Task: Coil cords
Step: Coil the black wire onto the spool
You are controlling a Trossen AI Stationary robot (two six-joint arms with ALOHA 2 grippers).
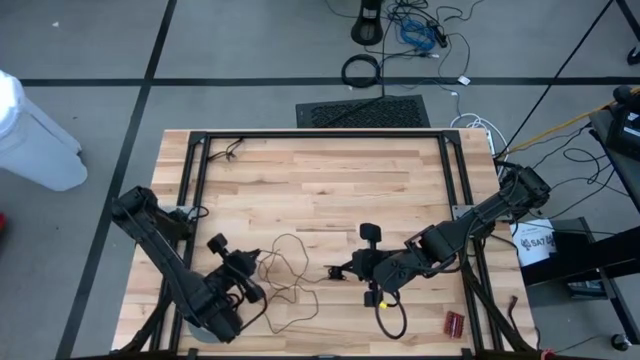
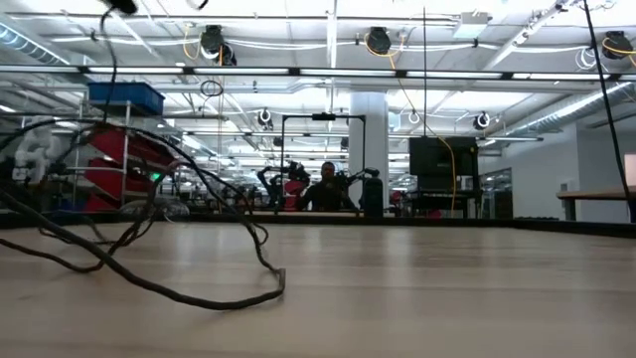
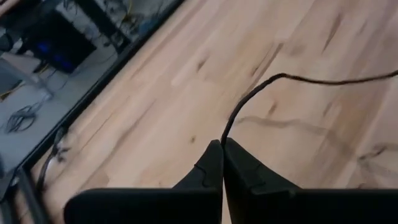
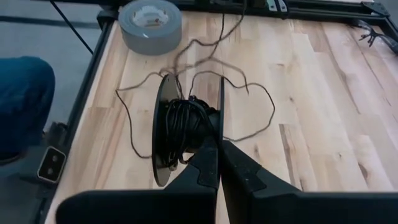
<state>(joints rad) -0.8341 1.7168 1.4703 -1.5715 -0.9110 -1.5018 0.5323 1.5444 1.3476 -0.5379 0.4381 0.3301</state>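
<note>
Mid-coil: your right hand is clamped on the spool, partly wound, near the tabletop centre. Your left hand pinches the cord, which loops loose between them. Next, feed the slack onto the spool without snagging.

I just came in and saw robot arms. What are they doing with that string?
They are winding up a thin dark wire. The left claw is shut on the wire. The right claw is shut at a black spool with some wire wound on it. Most still lies in loose loops on the wooden table.
</note>
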